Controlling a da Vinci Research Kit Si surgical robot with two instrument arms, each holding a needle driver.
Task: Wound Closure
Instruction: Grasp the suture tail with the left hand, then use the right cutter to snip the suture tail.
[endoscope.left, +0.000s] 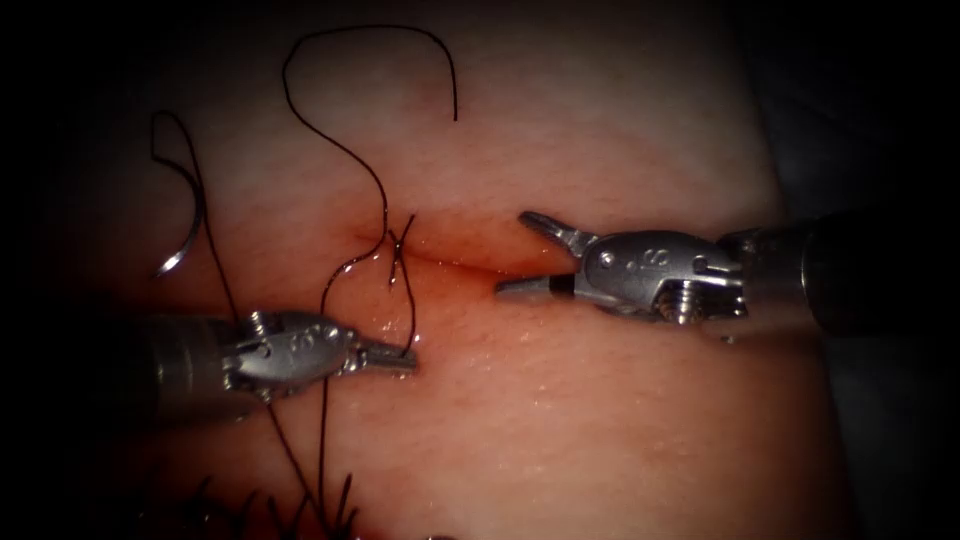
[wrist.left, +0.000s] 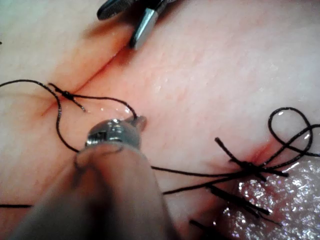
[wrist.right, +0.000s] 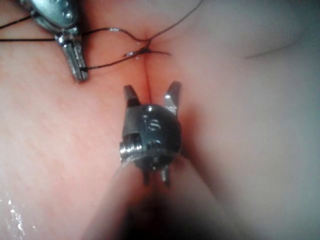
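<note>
Two tools over the tissue (endoscope.left: 600, 420), left tool (endoscope.left: 400, 358) clamped on the thread (endoscope.left: 408, 300) near the knot (endoscope.left: 397, 243), right tool (endoscope.left: 528, 255) wide open and holding nothing, needle (endoscope.left: 188, 235) lying free far left

Past the right tool (endoscope.left: 512, 253), behind its shaft, lies a dark surface (endoscope.left: 862, 120), dim and featureless. Light pools around that tool's tip and fades to black outward.

Black thread (endoscope.left: 322, 390) crosses pink tissue (endoscope.left: 600, 420), reddest along the cut (endoscope.left: 470, 262).
</note>
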